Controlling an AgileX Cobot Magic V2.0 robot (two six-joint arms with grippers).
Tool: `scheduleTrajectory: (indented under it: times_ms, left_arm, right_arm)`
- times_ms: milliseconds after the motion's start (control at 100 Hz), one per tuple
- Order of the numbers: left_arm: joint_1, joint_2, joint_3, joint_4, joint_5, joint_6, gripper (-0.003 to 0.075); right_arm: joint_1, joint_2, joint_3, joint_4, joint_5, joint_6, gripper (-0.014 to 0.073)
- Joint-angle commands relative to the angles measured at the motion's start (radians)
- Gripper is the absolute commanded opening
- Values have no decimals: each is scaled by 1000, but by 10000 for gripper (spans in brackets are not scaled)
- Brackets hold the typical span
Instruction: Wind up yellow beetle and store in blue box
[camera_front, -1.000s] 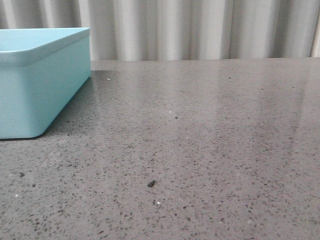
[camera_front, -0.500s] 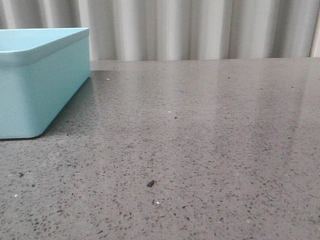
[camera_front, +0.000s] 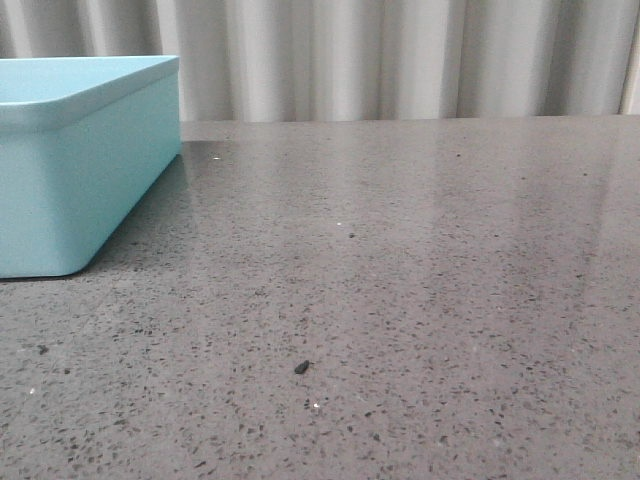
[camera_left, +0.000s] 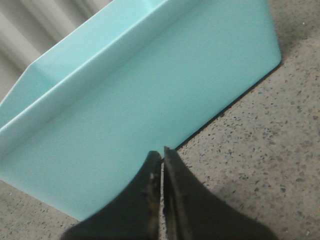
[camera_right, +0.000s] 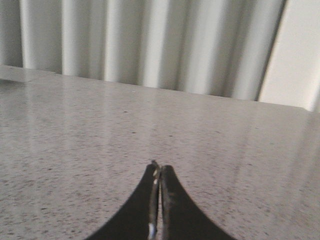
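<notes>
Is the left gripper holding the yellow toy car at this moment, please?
No, the left gripper has its fingers pressed together with nothing between them, in front of the blue box.

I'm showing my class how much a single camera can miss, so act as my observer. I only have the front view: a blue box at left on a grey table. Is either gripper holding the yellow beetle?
Observer: No. The left gripper has its fingers shut on nothing.
Operator: And the right one?
Observer: The right gripper is shut and empty too, above bare table.
Operator: Where does the left one point?
Observer: At the outer wall of the blue box; no beetle appears in any view.
</notes>
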Motion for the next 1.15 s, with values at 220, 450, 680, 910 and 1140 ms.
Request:
scheduleTrajectory:
  times_ms: [220,450,680,910,1140]
  left_arm:
    - [-7,10,27,-15,-72,-5,-21]
    - [-7,10,27,-15,-72,-5,-21]
    - [-7,10,27,-15,-72,-5,-21]
    - [-7,10,27,-15,-72,-5,-21]
    - [-7,10,27,-15,-72,-5,-21]
  right_arm:
    - [-97,13,27,-11,34,16,-41]
    - [-97,4,27,-12,34,16,-41]
    - [-97,-27,27,-12,34,16,-41]
    - [-97,-27,27,-12,34,16,-41]
    - [-97,-27,27,-12,34,16,-41]
